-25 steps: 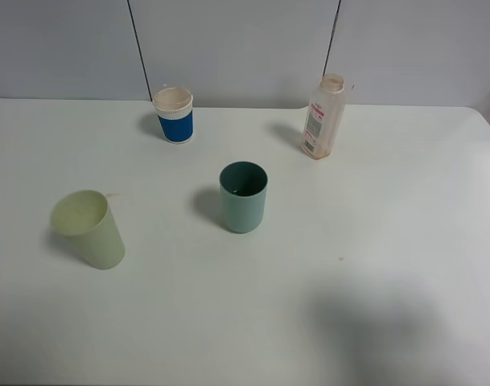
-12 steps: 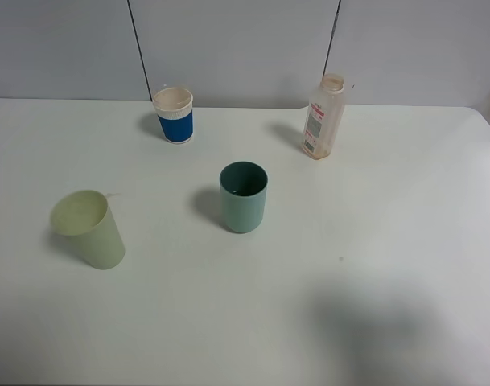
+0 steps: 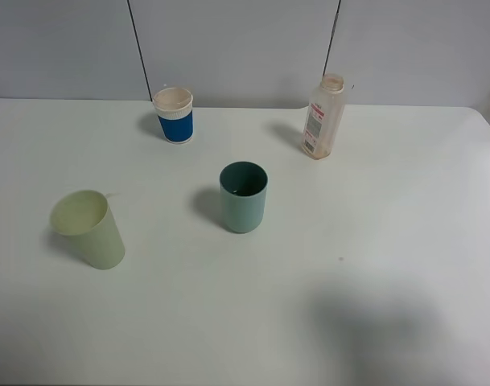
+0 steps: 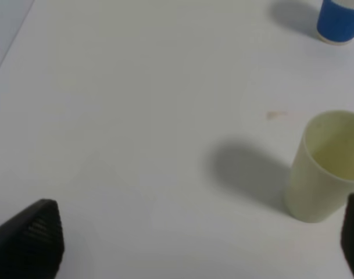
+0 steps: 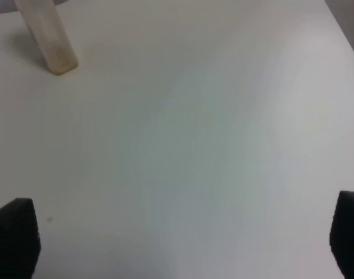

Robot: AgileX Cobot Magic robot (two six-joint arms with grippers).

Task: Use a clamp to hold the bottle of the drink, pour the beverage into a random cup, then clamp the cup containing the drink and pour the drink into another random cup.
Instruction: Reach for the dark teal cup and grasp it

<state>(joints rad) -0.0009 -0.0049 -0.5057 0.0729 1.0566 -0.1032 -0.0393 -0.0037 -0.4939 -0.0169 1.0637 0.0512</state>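
A clear drink bottle [image 3: 323,117] with a red-and-white label and no cap stands at the back right of the white table [image 3: 405,233]. A blue cup with a white rim [image 3: 174,115] stands at the back left, a teal cup [image 3: 243,197] in the middle and a pale green cup [image 3: 88,228] at the left. Neither gripper shows in the exterior high view. My left gripper [image 4: 188,244] is open and empty, with the pale green cup [image 4: 325,168] close to one fingertip and the blue cup [image 4: 339,20] farther off. My right gripper [image 5: 179,238] is open and empty, well short of the bottle [image 5: 47,38].
A grey panelled wall runs behind the table's back edge. A soft shadow lies on the table at the front right. A small stain [image 4: 275,115] marks the table near the pale green cup.
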